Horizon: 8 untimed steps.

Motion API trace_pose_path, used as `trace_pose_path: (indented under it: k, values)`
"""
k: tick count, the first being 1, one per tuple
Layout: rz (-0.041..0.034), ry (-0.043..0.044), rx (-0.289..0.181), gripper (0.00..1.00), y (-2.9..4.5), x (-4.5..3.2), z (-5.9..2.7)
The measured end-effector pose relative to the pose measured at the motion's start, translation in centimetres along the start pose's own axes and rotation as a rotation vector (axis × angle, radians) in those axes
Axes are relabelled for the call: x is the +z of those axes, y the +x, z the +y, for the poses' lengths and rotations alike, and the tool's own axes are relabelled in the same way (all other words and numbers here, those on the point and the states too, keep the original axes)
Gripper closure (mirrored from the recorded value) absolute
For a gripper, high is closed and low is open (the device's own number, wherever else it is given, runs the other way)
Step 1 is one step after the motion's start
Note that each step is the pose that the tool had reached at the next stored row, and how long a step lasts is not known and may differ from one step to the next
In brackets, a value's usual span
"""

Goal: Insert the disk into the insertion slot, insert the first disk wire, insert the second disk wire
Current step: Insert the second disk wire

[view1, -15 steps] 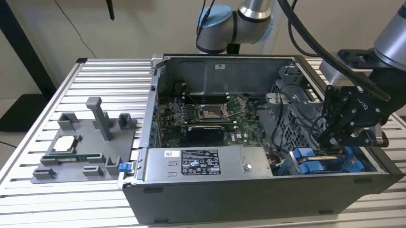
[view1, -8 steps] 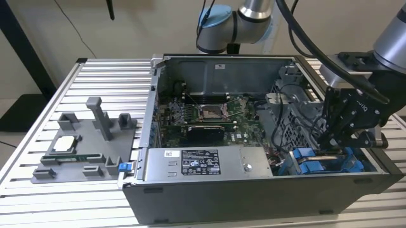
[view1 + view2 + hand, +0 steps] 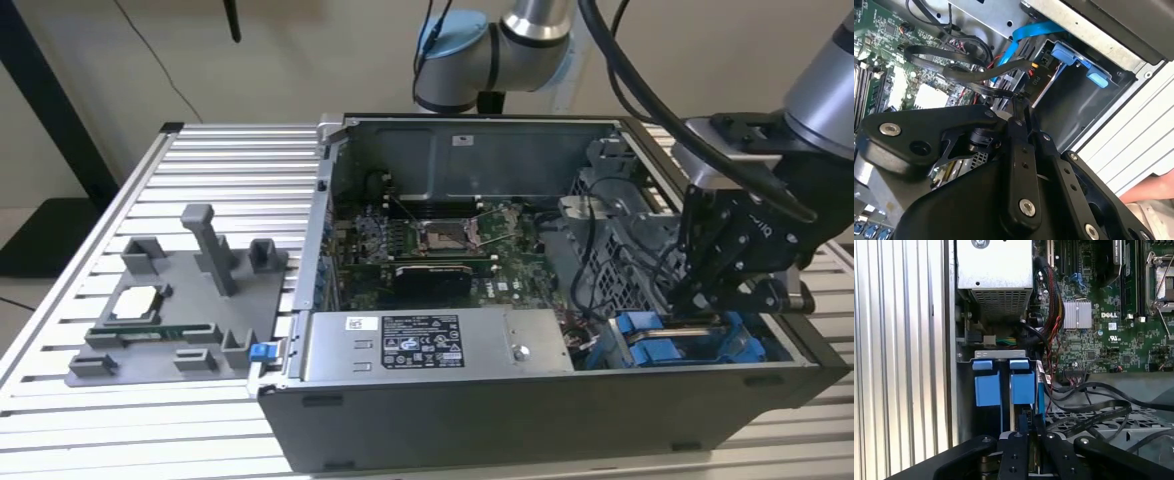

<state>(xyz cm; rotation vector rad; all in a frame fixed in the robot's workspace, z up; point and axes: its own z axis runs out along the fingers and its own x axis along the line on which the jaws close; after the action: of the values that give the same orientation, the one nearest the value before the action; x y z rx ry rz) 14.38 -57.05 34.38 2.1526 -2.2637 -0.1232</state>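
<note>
The disk [image 3: 1022, 387] stands in its blue carrier in the insertion slot at the front corner of the open computer case [image 3: 441, 400], on the exterior view's right. My black gripper [image 3: 701, 310] reaches down into that bay, directly over the disk. Its fingers meet at the tip, so the gripper [image 3: 1021, 100] is shut on a black disk wire [image 3: 979, 75] beside the labelled black connector [image 3: 1036, 80]. In the first wrist view the gripper [image 3: 1029, 427] sits just behind the disk's blue carrier. A blue flat wire [image 3: 1029, 32] runs past the bay.
A second blue drive carrier [image 3: 987, 387] stands beside the disk, against the case wall. The power supply [image 3: 427, 345], motherboard [image 3: 427, 240] and loose black cables [image 3: 1094, 415] crowd the case. A grey parts fixture [image 3: 174, 310] lies on the slatted table. A person's hand [image 3: 1149, 192] is near the case.
</note>
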Motion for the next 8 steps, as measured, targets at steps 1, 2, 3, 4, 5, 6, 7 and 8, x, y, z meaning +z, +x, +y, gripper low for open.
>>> trace_pose_path:
  k: [1, 2, 3, 4, 5, 6, 7, 8]
  values:
    - [0.0001, 0.0, 0.0, 1.0, -0.01, 0.04, -0.01]
    - [0.0001, 0.0, 0.0, 1.0, -0.01, 0.06, -0.01]
    - [0.0001, 0.0, 0.0, 1.0, -0.02, 0.08, -0.02]
    - [0.0, 0.0, 0.0, 1.0, -0.03, 0.1, -0.02]
    - [-0.0002, 0.0, 0.0, 1.0, -0.04, 0.12, -0.03]
    - [-0.0005, 0.0, 0.0, 1.0, -0.05, 0.16, -0.03]
    - [-0.0004, 0.0001, 0.0, 1.0, -0.06, 0.2, -0.05]
    - [-0.0003, 0.0, 0.0, 1.0, -0.06, 0.24, -0.07]
